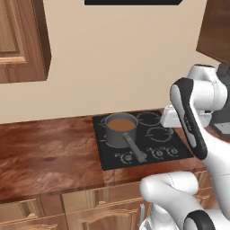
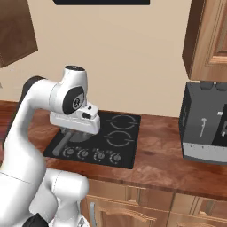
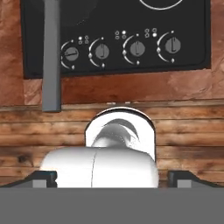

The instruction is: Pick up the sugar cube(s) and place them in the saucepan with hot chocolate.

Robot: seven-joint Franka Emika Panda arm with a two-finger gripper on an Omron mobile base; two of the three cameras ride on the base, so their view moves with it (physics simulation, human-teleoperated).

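Observation:
The grey saucepan (image 1: 120, 129) holds brown hot chocolate and stands on the left front burner of the black cooktop (image 1: 152, 134). Its long handle (image 1: 134, 148) points toward the counter's front edge. In the hand view that handle (image 3: 51, 57) runs down the left side, past the row of knobs (image 3: 137, 48). My gripper (image 3: 112, 179) hangs above the cooktop's front edge, right of the pan, and is open, its two dark fingertips (image 3: 43, 178) far apart with nothing between them. In the right base view my hand (image 2: 74, 120) covers most of the pan. The sugar cube is out of view.
Wooden counter (image 1: 49, 157) stretches left of the cooktop. A dark coffee machine (image 2: 206, 124) stands on the counter to the right. Wall cabinets hang at the upper left (image 1: 22, 40) and upper right (image 2: 208, 40). Drawer fronts (image 3: 183, 131) lie below the counter edge.

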